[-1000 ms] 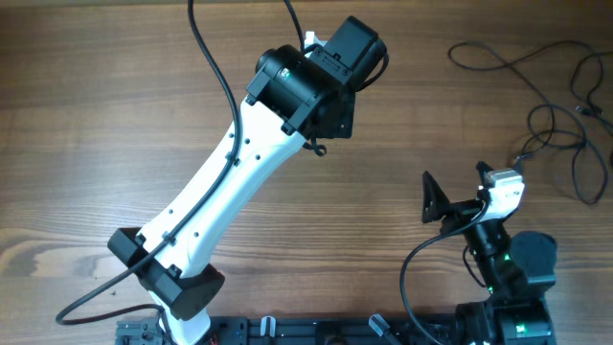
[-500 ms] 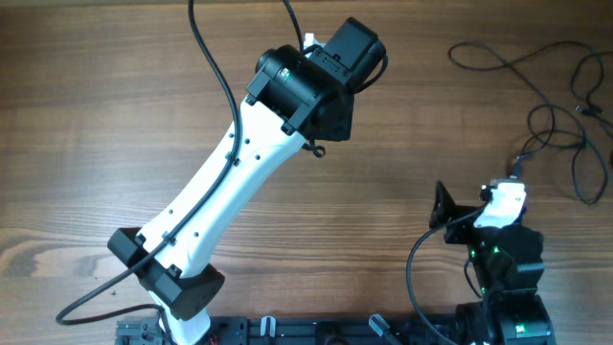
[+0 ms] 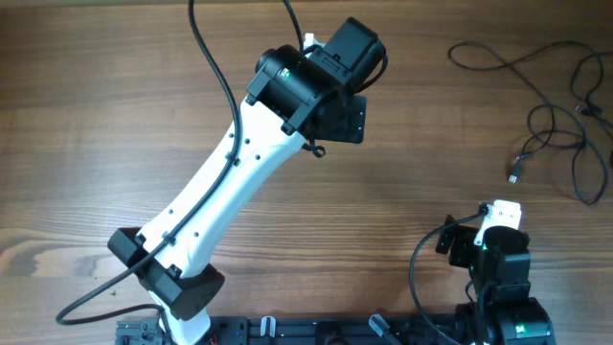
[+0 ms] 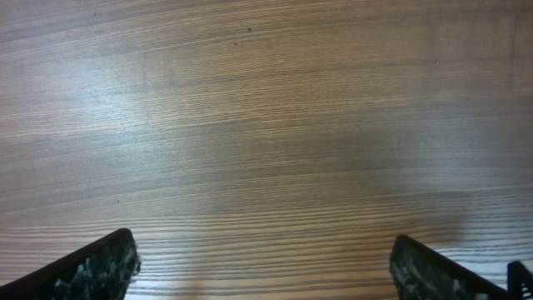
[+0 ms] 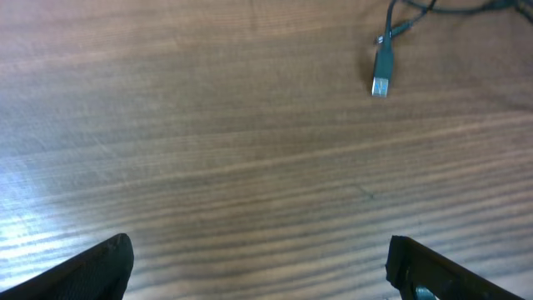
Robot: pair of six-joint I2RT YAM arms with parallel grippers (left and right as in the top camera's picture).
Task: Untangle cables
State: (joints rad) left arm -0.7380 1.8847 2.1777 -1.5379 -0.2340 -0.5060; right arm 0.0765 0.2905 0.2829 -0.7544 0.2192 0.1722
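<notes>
The cables (image 3: 546, 72) lie in loose dark loops at the table's far right, with one plug end (image 3: 514, 175) pointing toward the front. In the right wrist view that silvery-tipped plug (image 5: 382, 73) rests on the wood ahead and to the right of my fingers. My right gripper (image 3: 452, 244) (image 5: 262, 273) sits low near the front edge, open and empty, well short of the plug. My left gripper (image 3: 343, 120) (image 4: 266, 275) reaches over the table's upper middle, open, with only bare wood between its fingers (image 4: 96, 271).
The left arm's white link (image 3: 220, 182) crosses the table diagonally from the front left. Thick black arm wires (image 3: 213, 67) trail up past the top edge. The arm bases and a rail (image 3: 316, 331) line the front edge.
My left gripper has gone from nearly shut to wide open in place. The right arm has drawn back toward the front edge, away from the plug end, which now shows uncovered.
</notes>
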